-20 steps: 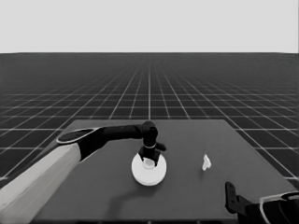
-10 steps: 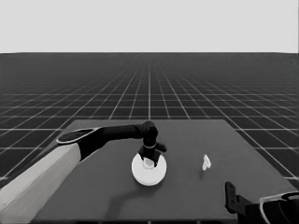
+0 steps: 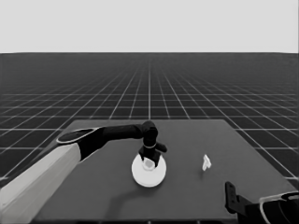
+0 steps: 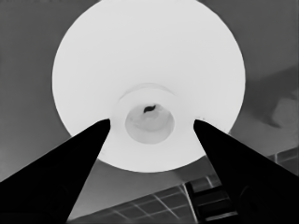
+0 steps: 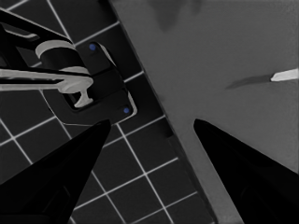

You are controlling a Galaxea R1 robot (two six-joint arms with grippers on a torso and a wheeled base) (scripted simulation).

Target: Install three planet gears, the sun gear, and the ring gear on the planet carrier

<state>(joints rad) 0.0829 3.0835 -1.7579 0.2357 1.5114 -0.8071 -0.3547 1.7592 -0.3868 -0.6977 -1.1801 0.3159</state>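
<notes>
Left gripper: it is seen over the middle of the table, directly above the ring gear. In the left wrist view its 2 fingers are spread, 1 on each side of the raised hub, and no contact with the hub is shown.
Ring gear: the larger round part lies flat near the table's centre, slightly toward the near edge. Nothing is pinched.
Planet carrier and gears: none can be seen. They are judged to be hidden beneath the ring gear, but this cannot be confirmed.
Stage: the task is judged to be at its last step, with the ring gear set down and the fingers apart.
Thin piece: it lies to the right of the ring gear, well apart from it.
Right gripper: it is parked at the near right corner, fingers apart, nothing between them.
Risk 1: if the left gripper were lifted off-vertical, the hub could be clipped by a finger and the ring gear dragged off the stack.
Risk 2: if the ring gear's teeth are not meshed with the gears below, the part could be left tilted; seating cannot be judged, as the underside is hidden.
Risk 3: a downward push to seat it could shift the whole stack across the table, since nothing is seen bracing it.
</notes>
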